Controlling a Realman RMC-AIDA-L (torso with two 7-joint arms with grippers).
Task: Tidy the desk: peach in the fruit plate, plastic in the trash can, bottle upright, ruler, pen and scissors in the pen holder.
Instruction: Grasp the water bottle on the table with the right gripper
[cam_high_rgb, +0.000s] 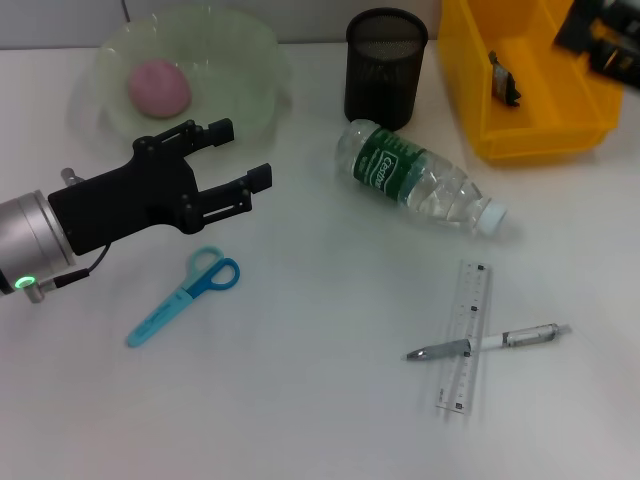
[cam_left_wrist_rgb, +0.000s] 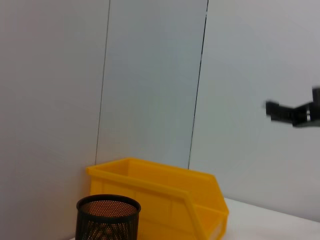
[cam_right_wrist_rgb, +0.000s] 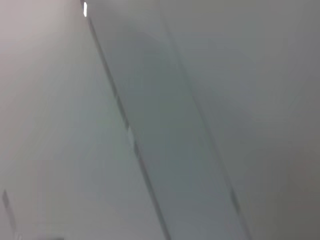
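The pink peach (cam_high_rgb: 158, 87) lies in the pale green fruit plate (cam_high_rgb: 250, 60) at the back left. My left gripper (cam_high_rgb: 243, 152) hovers open and empty just in front of the plate, above the desk (cam_high_rgb: 320, 420). The bottle (cam_high_rgb: 420, 180) lies on its side mid-desk. The blue scissors (cam_high_rgb: 185, 295) lie front left. The pen (cam_high_rgb: 490, 342) rests across the clear ruler (cam_high_rgb: 465, 335) at the front right. The black mesh pen holder (cam_high_rgb: 386, 65) (cam_left_wrist_rgb: 107, 217) stands beside the yellow trash can (cam_high_rgb: 530, 110) (cam_left_wrist_rgb: 165, 200), which holds a small dark scrap (cam_high_rgb: 503, 80), seemingly the plastic. My right gripper (cam_high_rgb: 605, 35) (cam_left_wrist_rgb: 295, 112) hangs over the can's far side.
A grey panelled wall (cam_left_wrist_rgb: 150, 75) rises behind the desk. The right wrist view shows only that wall. Bare white tabletop lies between the scissors and the ruler.
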